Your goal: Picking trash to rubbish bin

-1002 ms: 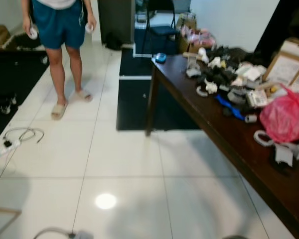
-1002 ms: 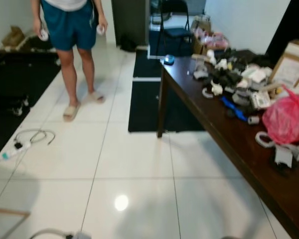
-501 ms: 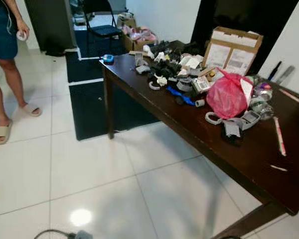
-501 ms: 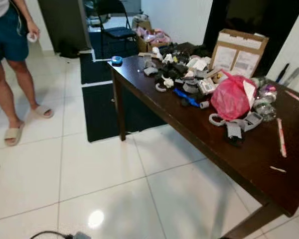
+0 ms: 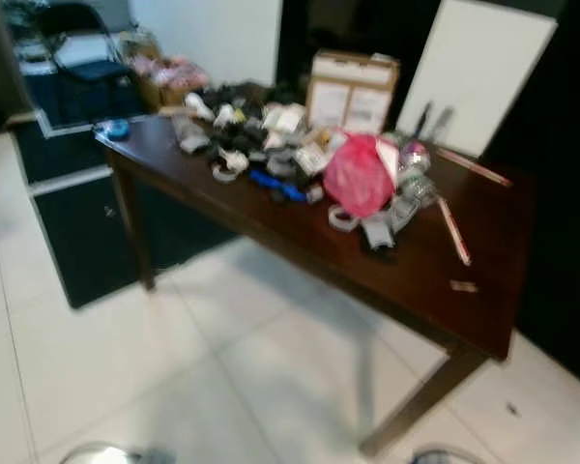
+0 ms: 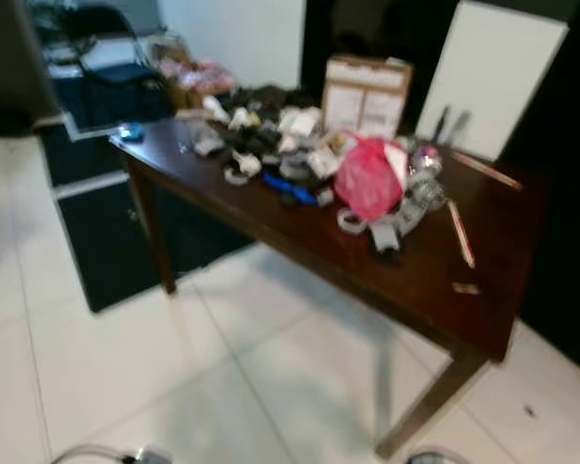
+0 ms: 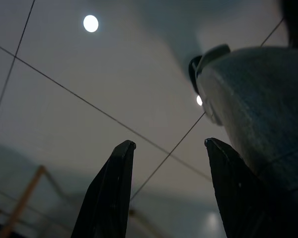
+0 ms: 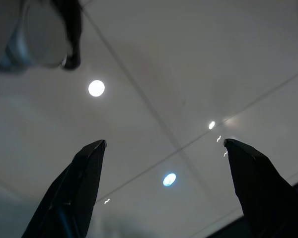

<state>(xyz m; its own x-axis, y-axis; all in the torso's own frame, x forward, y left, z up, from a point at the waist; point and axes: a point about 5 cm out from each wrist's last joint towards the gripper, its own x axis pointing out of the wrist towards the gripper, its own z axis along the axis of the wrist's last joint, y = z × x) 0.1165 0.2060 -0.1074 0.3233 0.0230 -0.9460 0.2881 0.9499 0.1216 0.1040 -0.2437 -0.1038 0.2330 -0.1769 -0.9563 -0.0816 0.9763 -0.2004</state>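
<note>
Tapered black fingers (image 7: 111, 198), grey casing (image 7: 258, 104)

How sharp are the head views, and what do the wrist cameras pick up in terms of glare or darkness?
Left and right eye views: soft with motion blur, clutter around the pink bag on the table smeared. Left wrist view: dim, lamp reflections on the floor tiles. Right wrist view: several bright glare spots.

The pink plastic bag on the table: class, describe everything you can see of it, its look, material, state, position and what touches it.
The pink plastic bag is a crumpled, bulging bundle of thin, glossy-looking plastic, apparently filled, with something white at its upper right. It sits on the dark wooden table, near the middle of the clutter, in front of the cardboard box. Small grey and white items lie against its front, and a blue object lies to its left. The blur hides finer detail.
</note>
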